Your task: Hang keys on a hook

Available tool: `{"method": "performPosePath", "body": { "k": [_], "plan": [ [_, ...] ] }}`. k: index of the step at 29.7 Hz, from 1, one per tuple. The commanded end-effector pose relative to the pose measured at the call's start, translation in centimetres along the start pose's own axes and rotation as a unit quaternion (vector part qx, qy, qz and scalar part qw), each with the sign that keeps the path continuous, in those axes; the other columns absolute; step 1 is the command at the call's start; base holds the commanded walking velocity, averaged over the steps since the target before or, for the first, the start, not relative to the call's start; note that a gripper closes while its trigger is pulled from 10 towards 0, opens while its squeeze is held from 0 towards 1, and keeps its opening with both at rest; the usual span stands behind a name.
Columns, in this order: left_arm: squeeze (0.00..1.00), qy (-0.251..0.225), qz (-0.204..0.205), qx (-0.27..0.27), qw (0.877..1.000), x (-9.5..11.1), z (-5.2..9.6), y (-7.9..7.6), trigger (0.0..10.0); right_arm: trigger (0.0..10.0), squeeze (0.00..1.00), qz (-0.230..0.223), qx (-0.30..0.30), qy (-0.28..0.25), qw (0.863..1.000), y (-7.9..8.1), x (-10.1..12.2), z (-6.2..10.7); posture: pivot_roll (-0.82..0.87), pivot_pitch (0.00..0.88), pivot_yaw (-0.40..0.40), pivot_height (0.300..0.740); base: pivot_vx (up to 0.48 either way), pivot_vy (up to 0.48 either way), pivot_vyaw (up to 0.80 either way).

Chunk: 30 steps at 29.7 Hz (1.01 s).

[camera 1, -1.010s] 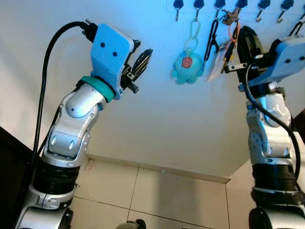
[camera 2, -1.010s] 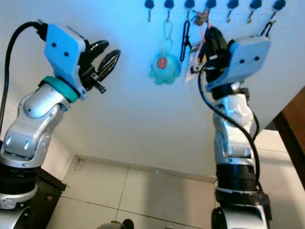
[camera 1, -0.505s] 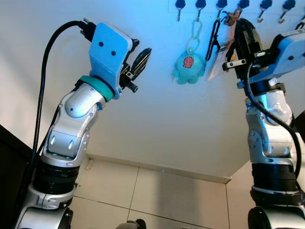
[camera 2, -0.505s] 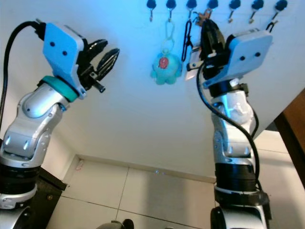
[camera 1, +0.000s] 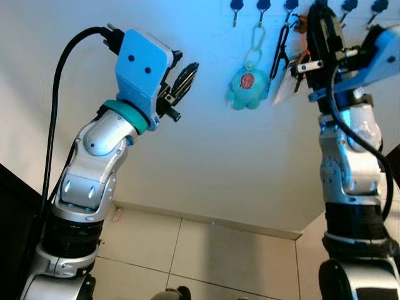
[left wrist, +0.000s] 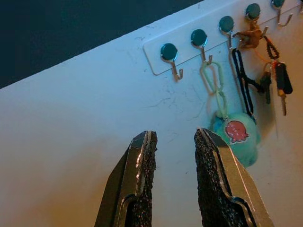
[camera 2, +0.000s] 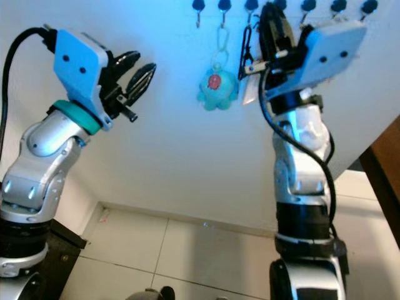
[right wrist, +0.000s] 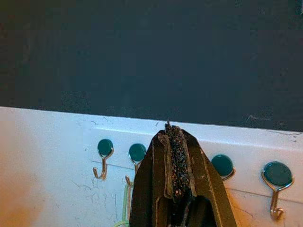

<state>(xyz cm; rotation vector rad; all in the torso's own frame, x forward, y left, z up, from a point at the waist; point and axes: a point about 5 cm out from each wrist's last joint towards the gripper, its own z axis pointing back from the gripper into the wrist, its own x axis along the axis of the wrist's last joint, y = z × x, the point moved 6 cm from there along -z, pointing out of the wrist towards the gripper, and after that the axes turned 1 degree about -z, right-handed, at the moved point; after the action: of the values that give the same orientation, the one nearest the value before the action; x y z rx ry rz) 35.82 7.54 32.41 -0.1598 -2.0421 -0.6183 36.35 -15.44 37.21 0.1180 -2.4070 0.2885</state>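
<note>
1. Left gripper [camera 1: 189, 70]: it is raised well to the left of the rack [left wrist: 182, 45] and below its level. Its fingers stand apart with nothing between them. It appears to have no part in the hanging.
2. Right gripper [camera 1: 320, 19]: it is lifted right up to the rack, with the tips at the row of hooks, just right of the black clip [camera 1: 279, 47]. In the right wrist view the two fingers are pressed together. Whether a thin ring is pinched between them cannot be told.
3. Keys [left wrist: 280, 80]: these hang below the rack on an orange-brown strap from one of its middle hooks. They are just beside the right gripper, with a pale tag [camera 1: 281, 87] by them.
4. Plush [camera 1: 245, 84]: a teal toy dangles on a pale green chain from a hook further left on the rack. It is apart from both grippers.
5. Rack: this is a white strip on the wall with a line of dark-capped hooks. The leftmost hook [left wrist: 175, 71] is bare.
6. Step in hand, as a judgement: the last part of hanging seems under way, with the ring seated over its hook.
7. Next move, as a judgement: the right fingers need to part, if they grip anything. The arm should then draw straight back from the rack, so that it does not snag the strap or knock the clip off.
</note>
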Motion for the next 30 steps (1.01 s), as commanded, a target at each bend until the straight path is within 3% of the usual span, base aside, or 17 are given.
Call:
{"method": "performPosePath", "body": {
  "k": [1, 5, 6, 10, 11, 14, 15, 23, 24, 27, 28, 30],
  "plan": [
    [0.00, 0.007, -0.005, 0.005, 1.000, -0.2, 0.3, 0.3, 10.0, 10.0, 0.00, 0.000, 0.005, 0.002, 1.000, 0.3, -0.1, -0.1, 0.01, 0.043, 0.164, 0.740, 0.000, 0.000, 0.00],
    [0.00, 0.007, -0.005, 0.005, 1.000, -0.2, 0.3, 0.2, 10.0, 10.0, 0.00, 0.009, -0.003, 0.008, 1.000, 0.0, -0.4, -0.2, 0.01, 0.048, 0.164, 0.740, 0.000, 0.000, 0.00],
    [0.00, 0.010, -0.003, 0.005, 1.000, -0.4, 0.3, 0.1, 10.0, 10.0, 0.00, 0.030, -0.024, 0.049, 0.998, -0.9, -2.0, 0.3, 0.01, 0.066, 0.153, 0.740, 0.000, 0.000, 0.00],
    [0.00, 0.014, -0.002, 0.006, 1.000, -0.6, 0.5, 0.1, 10.0, 10.0, 0.00, 0.074, -0.046, 0.100, 0.991, -2.2, -4.1, 1.6, 0.01, 0.074, 0.151, 0.740, 0.000, 0.000, 0.00],
    [0.00, 0.016, -0.001, 0.007, 1.000, -0.6, 0.5, 0.1, 10.0, 10.0, 0.64, 0.084, -0.050, 0.112, 0.989, -2.6, -4.5, 2.4, 0.01, 0.079, 0.148, 0.740, 0.000, 0.000, 0.00],
    [0.00, 0.016, -0.001, 0.008, 1.000, -0.6, 0.6, 0.1, 10.0, 10.0, 0.64, 0.087, -0.050, 0.116, 0.988, -2.7, -4.5, 3.0, 0.01, 0.079, 0.148, 0.740, 0.000, 0.000, 0.00],
    [0.00, 0.017, 0.001, 0.008, 1.000, -0.7, 0.6, 0.1, 10.0, 10.0, 1.00, 0.086, -0.055, 0.119, 0.988, -3.0, -4.6, 3.3, 0.00, 0.086, 0.150, 0.740, 0.000, 0.000, 0.00],
    [0.00, 0.018, 0.005, 0.005, 1.000, -0.7, 0.6, -0.3, 10.0, 10.0, 1.00, 0.072, -0.056, 0.119, 0.989, -3.2, -4.7, 3.6, 0.00, 0.085, 0.142, 0.740, 0.000, 0.000, 0.00],
    [0.00, 0.018, 0.005, 0.006, 1.000, -0.7, 0.6, -0.3, 10.0, 10.0, 0.50, 0.071, -0.053, 0.122, 0.989, -3.0, -4.9, 3.6, 0.01, 0.085, 0.141, 0.740, 0.000, 0.000, 0.00],
    [0.00, 0.018, 0.005, 0.006, 1.000, -0.7, 0.6, -0.3, 10.0, 10.0, 0.50, 0.070, -0.049, 0.125, 0.988, -2.7, -5.1, 3.7, 0.01, 0.087, 0.139, 0.740, 0.000, 0.000, 0.00],
    [0.00, 0.019, 0.005, 0.008, 1.000, -0.7, 0.7, -0.3, 10.0, 10.0, 0.00, 0.071, -0.046, 0.130, 0.988, -2.4, -5.3, 3.8, 0.01, 0.088, 0.137, 0.740, 0.000, 0.000, 0.00],
    [0.00, 0.021, 0.005, 0.010, 1.000, -0.8, 0.9, -0.2, 10.0, 10.0, 0.00, 0.064, -0.042, 0.135, 0.988, -2.0, -5.6, 4.0, 0.01, 0.093, 0.133, 0.740, 0.000, 0.000, 0.00]
  ]
}}
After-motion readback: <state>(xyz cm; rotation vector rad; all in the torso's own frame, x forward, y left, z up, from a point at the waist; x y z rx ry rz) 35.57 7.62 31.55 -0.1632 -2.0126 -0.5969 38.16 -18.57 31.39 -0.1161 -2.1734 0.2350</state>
